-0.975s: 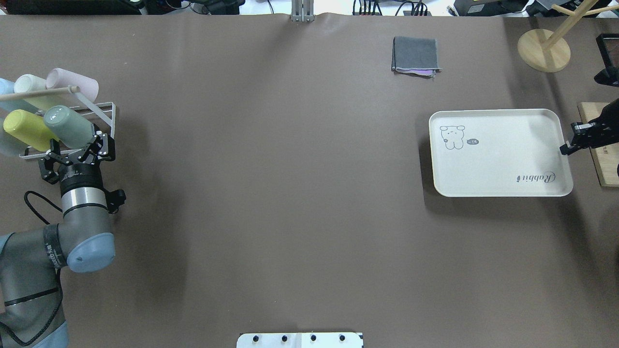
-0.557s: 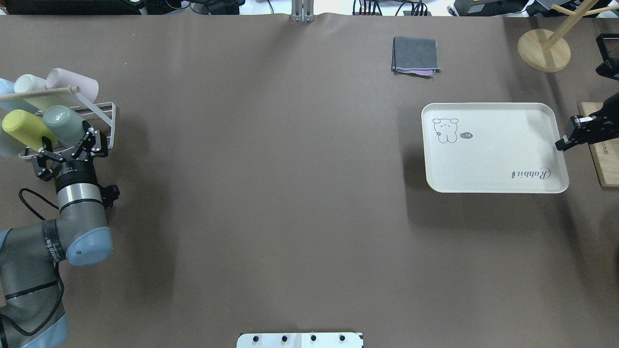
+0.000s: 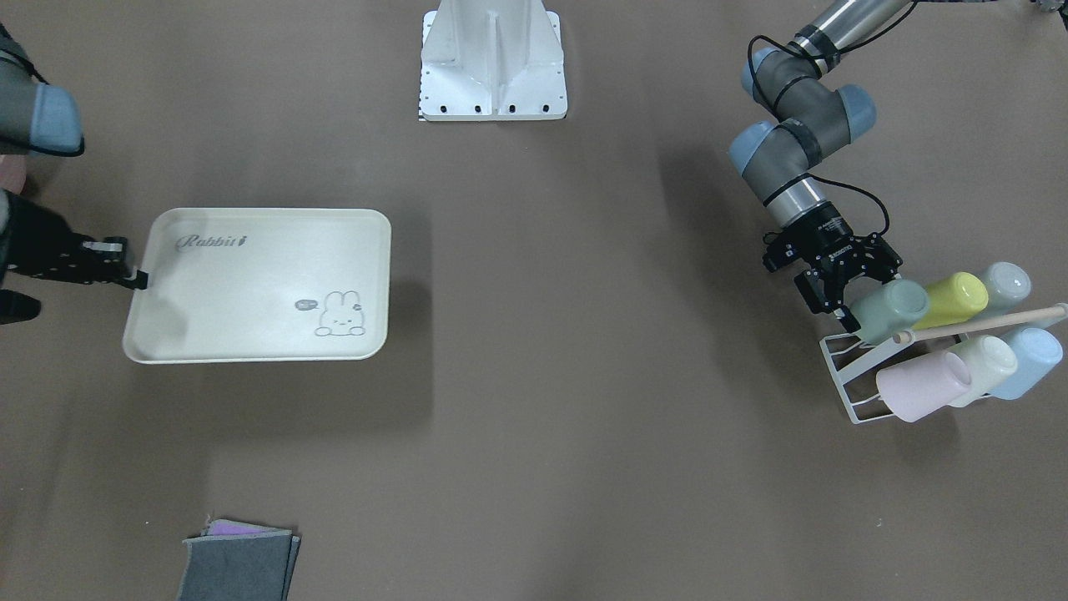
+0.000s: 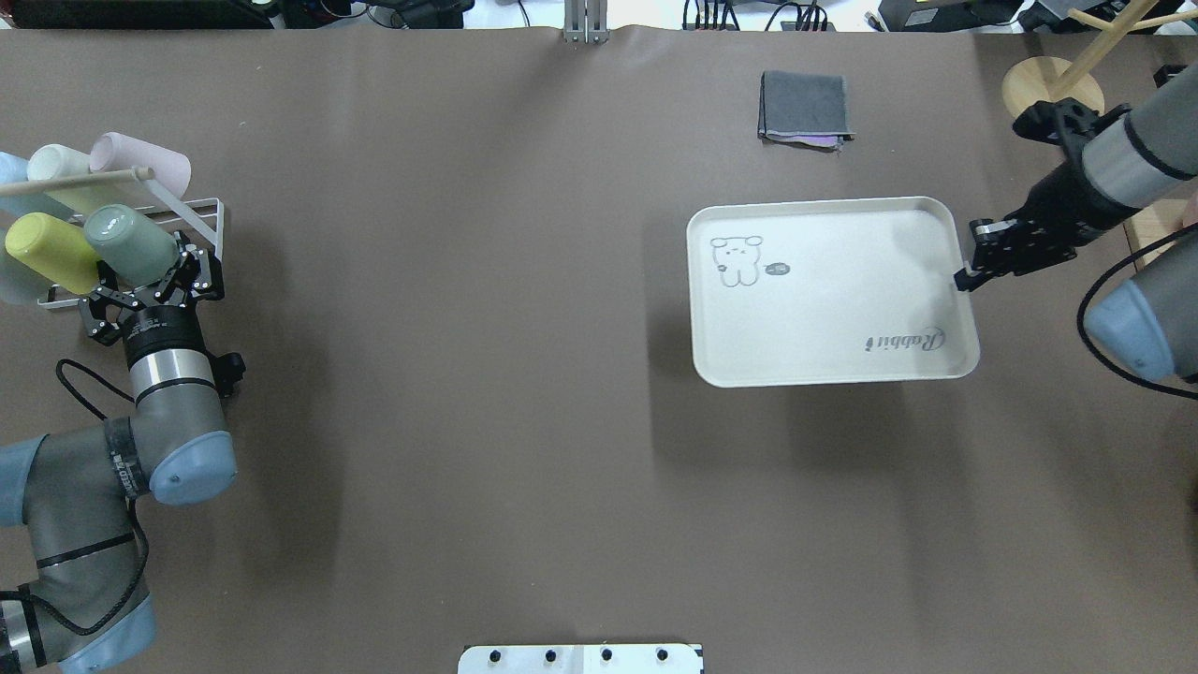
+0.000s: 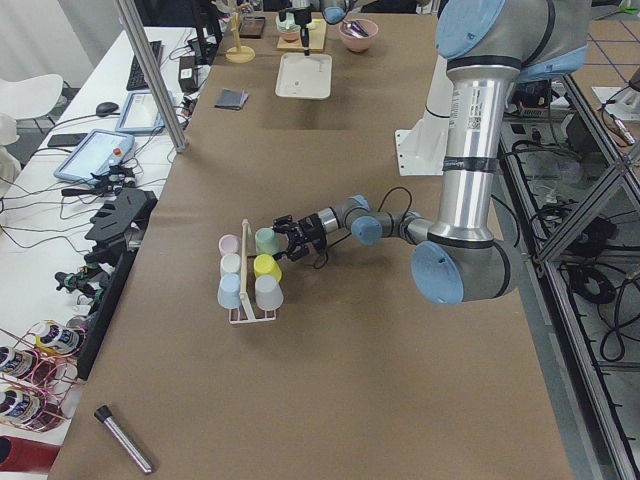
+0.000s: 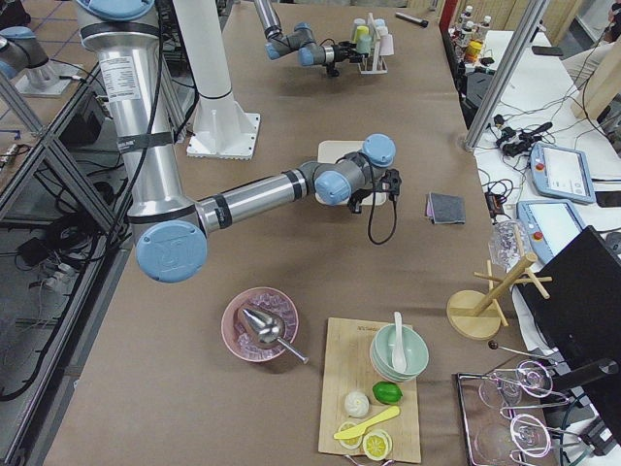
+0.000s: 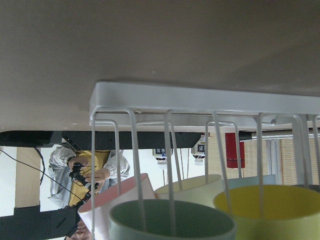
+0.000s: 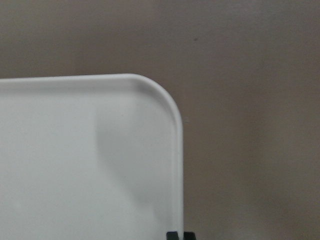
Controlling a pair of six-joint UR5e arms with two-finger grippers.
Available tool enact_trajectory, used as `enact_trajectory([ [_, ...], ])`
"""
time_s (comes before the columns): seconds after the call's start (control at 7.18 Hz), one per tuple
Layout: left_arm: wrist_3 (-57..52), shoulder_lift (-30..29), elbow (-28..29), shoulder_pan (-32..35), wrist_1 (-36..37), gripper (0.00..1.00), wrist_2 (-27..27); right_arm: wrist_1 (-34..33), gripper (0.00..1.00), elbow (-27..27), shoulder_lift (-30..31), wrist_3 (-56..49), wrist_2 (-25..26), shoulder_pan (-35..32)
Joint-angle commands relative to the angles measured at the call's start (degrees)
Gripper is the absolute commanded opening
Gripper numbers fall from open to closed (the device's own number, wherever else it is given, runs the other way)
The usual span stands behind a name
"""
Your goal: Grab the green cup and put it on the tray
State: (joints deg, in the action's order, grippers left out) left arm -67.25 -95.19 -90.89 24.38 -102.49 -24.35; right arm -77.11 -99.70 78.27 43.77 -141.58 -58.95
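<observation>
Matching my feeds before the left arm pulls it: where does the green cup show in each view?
Front-facing: green cup, right side, on the white wire rack.
Overhead: far left, beside the yellow-green cup.
Exterior left: centre-left, rack's far end.
Exterior right: top centre among racked cups; too small to single out.
Left wrist: bottom centre, rim only.
Right wrist: not in it; only the tray.
Landmark: the white wire rack.

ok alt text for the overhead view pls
The left claw, open, sits at the green cup lying in a wire rack at the left edge of the table. On the right, the right claw pinches the edge of the cream tray.
</observation>
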Motion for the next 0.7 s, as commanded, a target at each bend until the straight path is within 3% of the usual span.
enact_trajectory([
  [0.0,-0.3,0.4,-0.6,0.7,-0.2,0.86,0.1,-0.7,0.00,-1.4,-6.7,9.3,4.2,8.8],
  [0.14,-0.3,0.5,-0.6,0.8,-0.3,0.74,0.4,-0.7,0.00,-1.2,-9.3,12.6,5.2,10.9],
  [0.28,-0.6,1.1,-1.0,0.9,-0.4,0.47,2.1,-0.5,0.00,-1.1,-10.9,16.2,7.0,13.1],
  [0.42,-0.7,3.0,-3.9,1.2,-0.4,0.28,2.6,-0.4,0.00,0.2,-13.6,18.6,8.5,15.2],
  [0.56,-1.8,6.4,-8.6,1.2,-0.5,0.21,2.7,-0.2,0.00,3.1,-17.6,20.0,10.4,18.1],
])
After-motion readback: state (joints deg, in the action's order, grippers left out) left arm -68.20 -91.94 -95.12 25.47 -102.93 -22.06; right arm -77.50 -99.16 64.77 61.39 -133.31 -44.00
